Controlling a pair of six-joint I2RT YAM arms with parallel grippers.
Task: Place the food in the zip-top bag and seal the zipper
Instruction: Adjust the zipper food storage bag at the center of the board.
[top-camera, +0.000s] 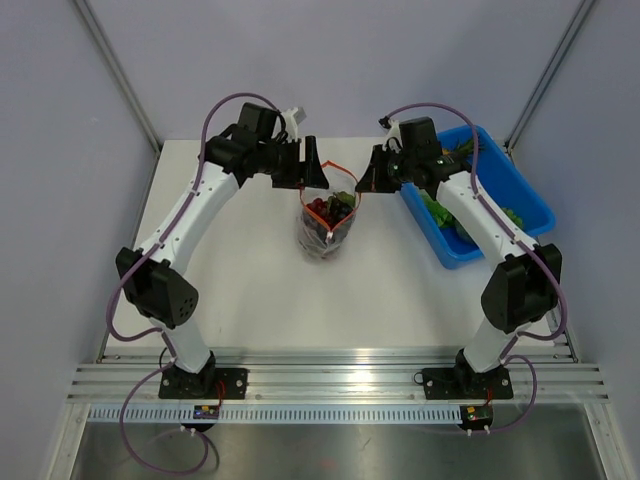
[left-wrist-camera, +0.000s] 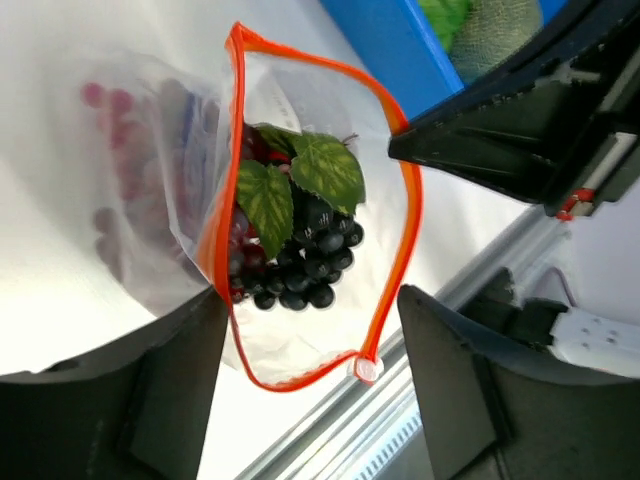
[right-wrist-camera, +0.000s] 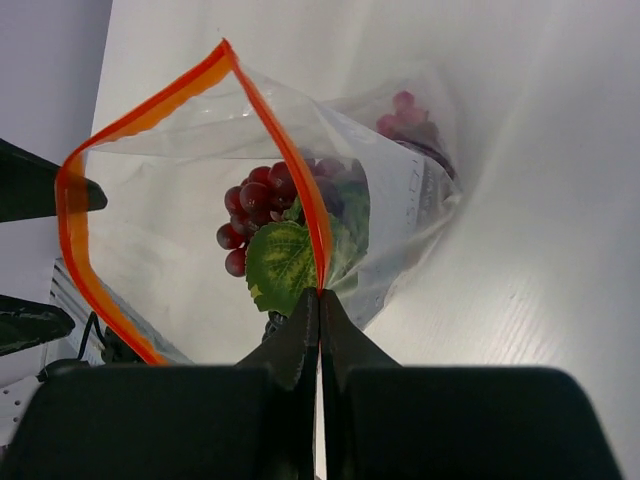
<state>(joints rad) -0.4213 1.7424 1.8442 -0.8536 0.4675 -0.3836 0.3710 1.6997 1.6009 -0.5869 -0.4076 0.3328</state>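
We judge that the loading is nearly over and the sealing comes next. Our right gripper is clenched on the rim of the zip-top bag, pinching the zipper at its fingertips, while our left gripper stands released, with the open mouth just ahead of it and between its fingers. Just under both grippers the bag holds dark grapes, red grapes and green leaves. The blue bin to the right of the right gripper holds green pieces, so we cannot tell if more must go in; otherwise the left gripper needs to press both sides of the strip together.
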